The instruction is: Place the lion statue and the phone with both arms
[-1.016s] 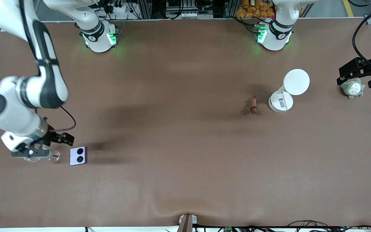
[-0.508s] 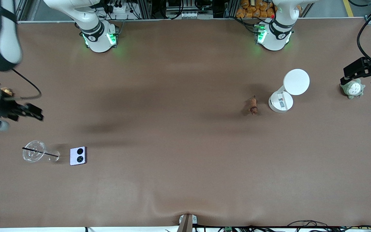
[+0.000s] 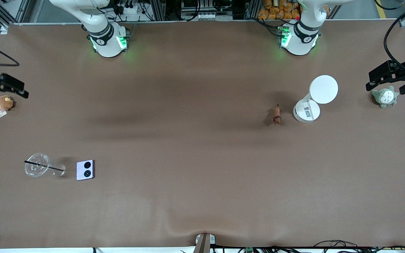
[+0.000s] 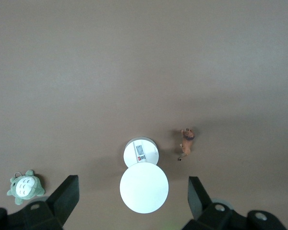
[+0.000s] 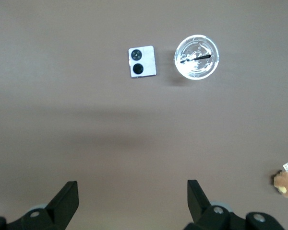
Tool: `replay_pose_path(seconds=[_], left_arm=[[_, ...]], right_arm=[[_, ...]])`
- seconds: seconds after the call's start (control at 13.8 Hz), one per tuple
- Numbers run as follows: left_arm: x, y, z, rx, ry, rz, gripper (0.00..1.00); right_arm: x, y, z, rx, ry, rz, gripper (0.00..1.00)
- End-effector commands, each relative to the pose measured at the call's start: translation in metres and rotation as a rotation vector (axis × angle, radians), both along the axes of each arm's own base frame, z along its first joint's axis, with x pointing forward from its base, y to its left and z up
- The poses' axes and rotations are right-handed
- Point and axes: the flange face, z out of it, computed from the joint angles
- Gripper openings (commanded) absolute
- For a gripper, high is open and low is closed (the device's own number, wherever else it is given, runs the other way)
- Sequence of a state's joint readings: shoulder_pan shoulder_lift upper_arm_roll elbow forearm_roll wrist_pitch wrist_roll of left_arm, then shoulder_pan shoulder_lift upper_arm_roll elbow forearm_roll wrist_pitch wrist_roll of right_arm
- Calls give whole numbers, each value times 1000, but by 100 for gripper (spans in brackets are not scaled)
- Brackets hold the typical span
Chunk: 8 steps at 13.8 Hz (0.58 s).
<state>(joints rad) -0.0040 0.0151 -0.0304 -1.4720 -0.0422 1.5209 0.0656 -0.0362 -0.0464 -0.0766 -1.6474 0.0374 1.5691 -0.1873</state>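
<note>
We see a wide table (image 3: 195, 147) covered in a plain brown sheet, faintly rippled near the lower middle edge of the front frame, with soft shadows across its centre. Along the upper edge of the frame stand the two arm bases with green lights, and above them aluminium framing, cables and a shelf of orange packets.

The lion statue (image 3: 276, 115) stands on the table in the right half of the front frame, just beside a white round-based stand (image 3: 307, 111) that carries a white disc. The phone (image 3: 85, 170) lies flat in the lower left of the frame, camera circles up, near a clear plastic cup with a black straw (image 3: 38, 165).

The left pincer (image 3: 392, 75) hangs at the right edge of the frame, over a grey-green plush (image 3: 385, 96), its fingers (image 4: 67, 199) spread wide and holding nothing. The right pincer (image 3: 4, 86) hangs at the left edge, over a round brown plush with a tag (image 3: 4, 103), its fingers (image 5: 67, 203) also wide apart and holding nothing.
</note>
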Motion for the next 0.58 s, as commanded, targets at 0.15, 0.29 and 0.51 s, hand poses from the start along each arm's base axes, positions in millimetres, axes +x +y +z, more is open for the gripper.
replay_pose_path(seconds=[0.15,0.29,0.51], left_arm=[[-8,1,4,-3,6,-2,100],[-9,-1,5,-3,5,-2,100],[-25,0,2,-5,-21,5,100]], right_arm=[[-28,3,40,5,-7,-14,100],[-34,12,41,4,28,-102,100],[-33,22,53,0,14,-136,100]])
